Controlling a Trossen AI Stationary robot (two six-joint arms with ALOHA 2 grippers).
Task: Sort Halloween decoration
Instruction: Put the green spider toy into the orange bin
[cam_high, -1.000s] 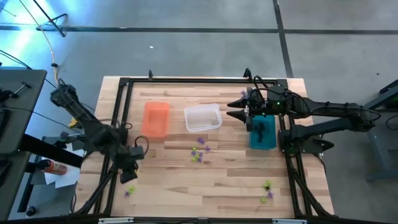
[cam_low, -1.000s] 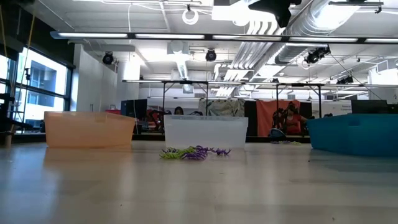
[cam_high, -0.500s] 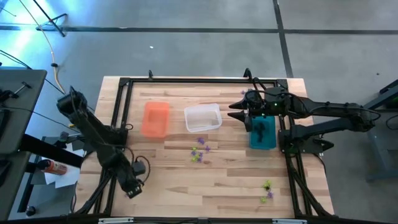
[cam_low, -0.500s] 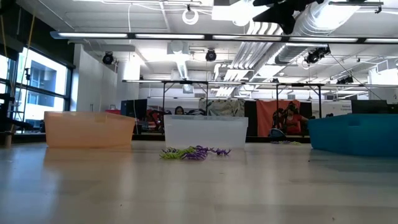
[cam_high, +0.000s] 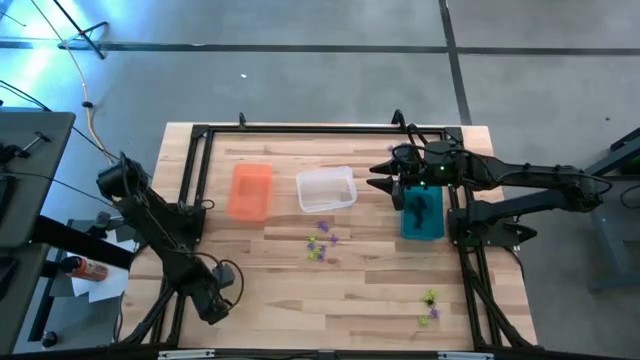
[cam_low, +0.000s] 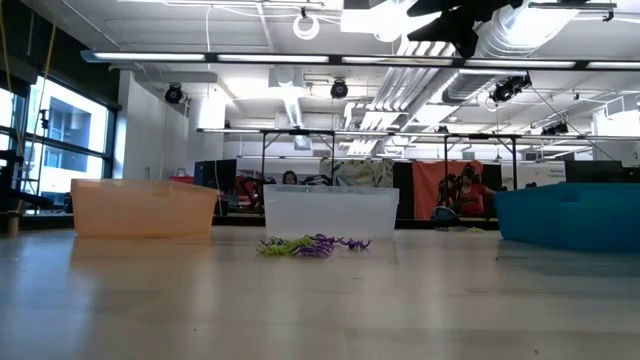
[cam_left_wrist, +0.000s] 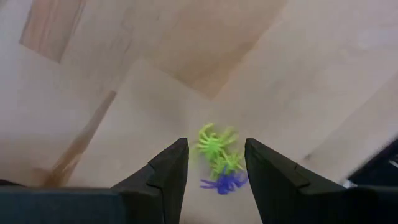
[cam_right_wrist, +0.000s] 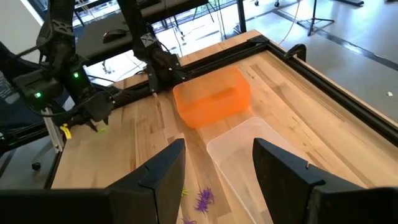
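Fingers (cam_left_wrist: 168, 171) of both arms spread open, left above table-edge spiders (cam_left_wrist: 219, 157).

- The table (cam_high: 380, 290) has a pale wooden plank top edged by a black metal frame.
- An orange bin (cam_high: 251, 190) sits toward the far left of the top.
- A clear bin (cam_high: 326, 189) stands just beside it, slightly turned.
- A teal bin (cam_high: 422, 212) rests against the right rail.
- A cluster of purple and yellow-green spider trinkets (cam_high: 320, 242) lies in front of the clear bin.
- More trinkets (cam_high: 430, 307) lie near the front right corner.
- A few trinkets (cam_left_wrist: 219, 160) lie by the front left edge.
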